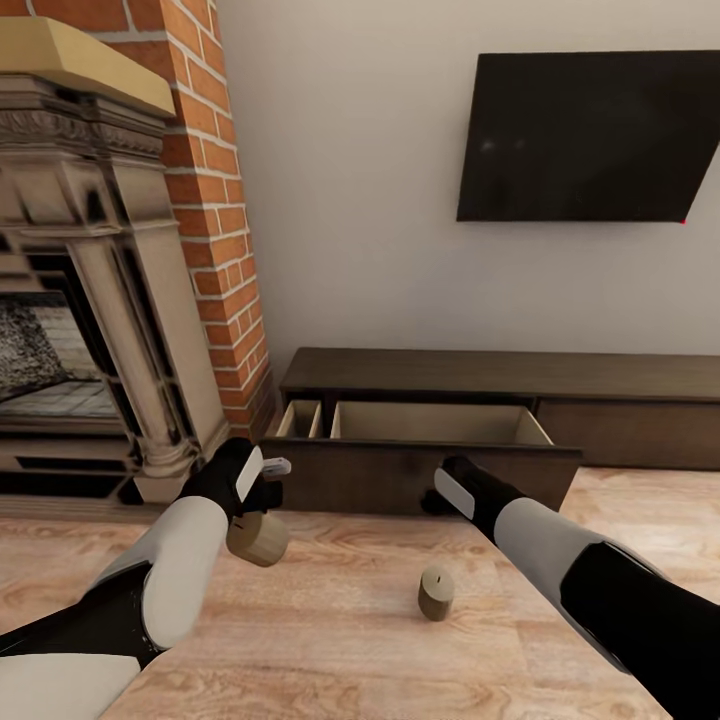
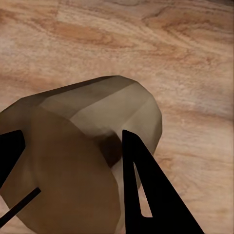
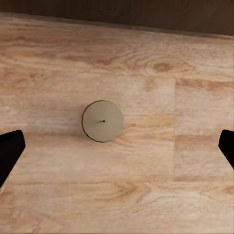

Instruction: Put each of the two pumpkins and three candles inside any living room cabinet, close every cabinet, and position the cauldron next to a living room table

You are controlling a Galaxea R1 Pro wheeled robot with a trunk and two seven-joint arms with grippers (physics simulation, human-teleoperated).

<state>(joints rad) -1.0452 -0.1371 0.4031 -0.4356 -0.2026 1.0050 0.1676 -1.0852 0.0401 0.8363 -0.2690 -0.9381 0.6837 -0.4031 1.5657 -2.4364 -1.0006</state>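
Note:
My left gripper [image 1: 256, 500] is shut on a grey-beige candle [image 1: 258, 538], held tilted just above the wooden floor in front of the cabinet [image 1: 500, 372]. In the left wrist view the candle [image 2: 92, 146] lies sideways between the two dark fingers [image 2: 146, 195]. Another candle [image 1: 436, 592] stands upright on the floor. My right gripper [image 1: 433, 502] hangs open above it, by the front of the open drawer [image 1: 430, 424]. The right wrist view looks straight down on this candle [image 3: 102, 121], which sits between the spread fingertips [image 3: 9, 151].
An ornate beige fireplace [image 1: 110, 300] and a brick column [image 1: 215, 200] stand at the left. A dark TV [image 1: 590, 135] hangs on the wall above the cabinet. The pulled-out drawer front [image 1: 420, 475] juts over the floor between both arms.

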